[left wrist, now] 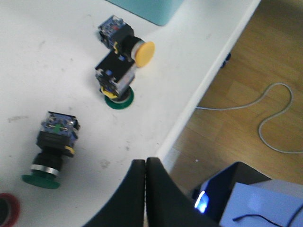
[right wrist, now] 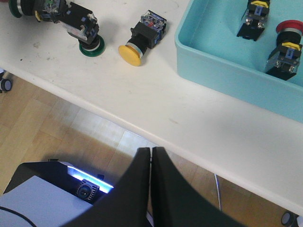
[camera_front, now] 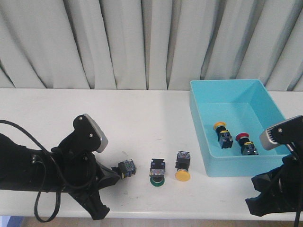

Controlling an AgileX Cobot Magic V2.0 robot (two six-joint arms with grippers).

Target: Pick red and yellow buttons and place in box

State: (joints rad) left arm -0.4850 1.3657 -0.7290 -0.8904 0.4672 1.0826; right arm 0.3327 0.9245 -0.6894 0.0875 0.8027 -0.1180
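1. Box (camera_front: 201,111) — large turquoise-blue plastic bin with sloping walls, on the right of your white table (camera_front: 142,113). Inside you have a yellow-capped push-button switch (camera_front: 222,132) and a red-capped push-button switch (camera_front: 246,142), each on a black body, lying side by side.
2. Yellow mushroom-cap switch (camera_front: 182,168) — on the table just left of the bin, cap toward the front edge.
3. Green-capped switch (camera_front: 157,172) — just beside item 2, on its left.
4. Second green-capped switch (left wrist: 52,149) — further left, close to your left gripper (left wrist: 145,171).
5. Red round object (left wrist: 8,208) — cut off in the left wrist view; kind unclear.
6. Left gripper — high over the front edge, fingers pressed together, holding nothing.
7. Right gripper (right wrist: 151,161) — off the front edge below the bin, fingers together, holding nothing.
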